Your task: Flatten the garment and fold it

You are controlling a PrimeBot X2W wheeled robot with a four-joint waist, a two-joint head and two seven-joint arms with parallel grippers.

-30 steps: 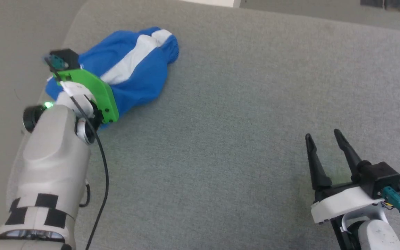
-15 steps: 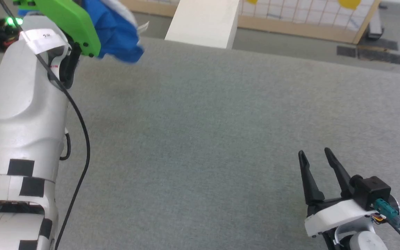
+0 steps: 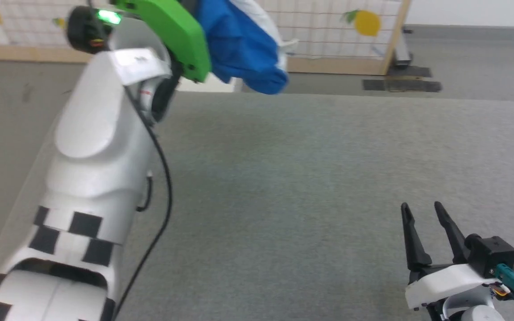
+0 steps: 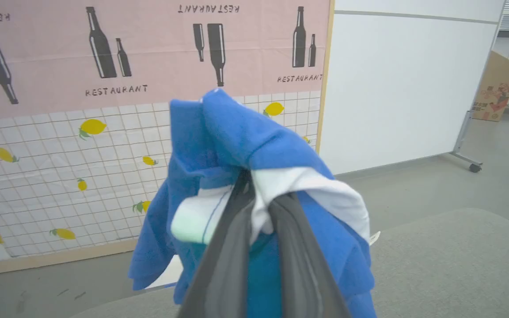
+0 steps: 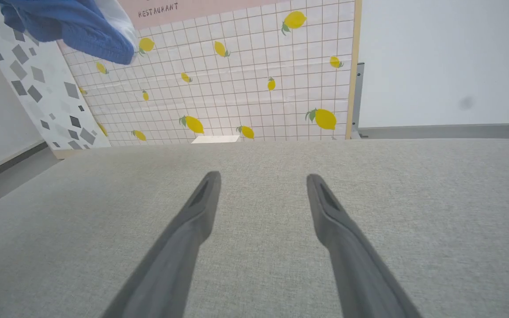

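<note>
The left tool (image 4: 261,194), pinching the shorts (image 3: 239,44), has lifted them clear of the bench (image 3: 306,178), so flattening can start; the right tool (image 3: 421,206) waits spread.

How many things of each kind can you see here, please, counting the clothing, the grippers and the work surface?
Garment: 1
Grippers: 2 (left gripper shut on the garment, right gripper open)
Grey surface: 1
Total: 4
</note>
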